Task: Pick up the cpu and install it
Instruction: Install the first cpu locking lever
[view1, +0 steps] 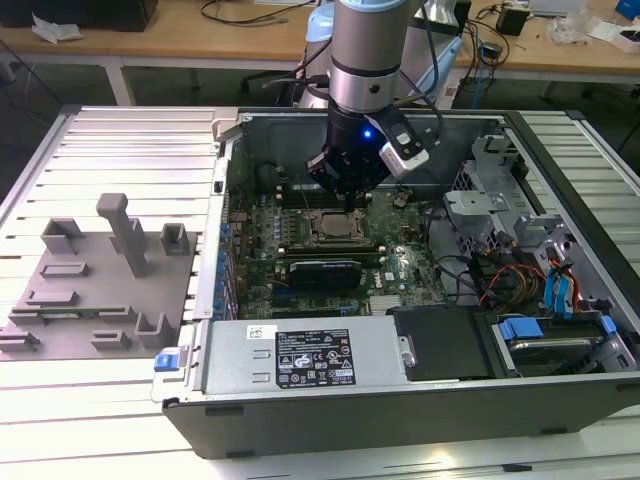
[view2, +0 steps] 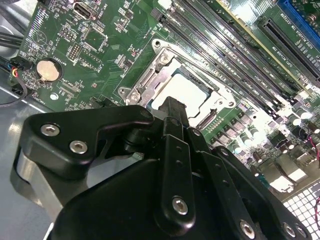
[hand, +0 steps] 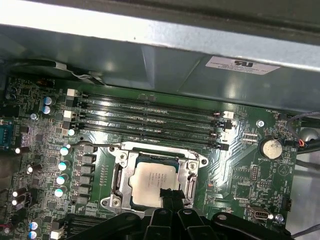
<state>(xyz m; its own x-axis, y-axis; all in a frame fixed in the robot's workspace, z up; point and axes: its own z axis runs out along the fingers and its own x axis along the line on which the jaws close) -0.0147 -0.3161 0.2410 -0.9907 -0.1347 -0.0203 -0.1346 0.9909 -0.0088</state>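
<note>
Well, exterior view: the black robot gripper (view1: 347, 203) hangs low inside the open dark-grey metal computer case (view1: 400, 425), directly over the socket on the green motherboard (view1: 400, 265).
Second wrist view: the small, flat, square, silvery-white cpu (view2: 187, 89) lies seated in the metal-edged socket frame (view2: 161, 64) — the gripper (view2: 172, 106) is poised over its edge.
First wrist view: jaws pinched together, gripping nothing — their tip meets the rim of the cpu (hand: 150, 181); actual contact, cannot tell.

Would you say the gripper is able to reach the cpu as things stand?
Probably yes: the gripper hangs close over the cpu, whose silvery top lies bare inside the socket frame, with nothing between them.
</note>
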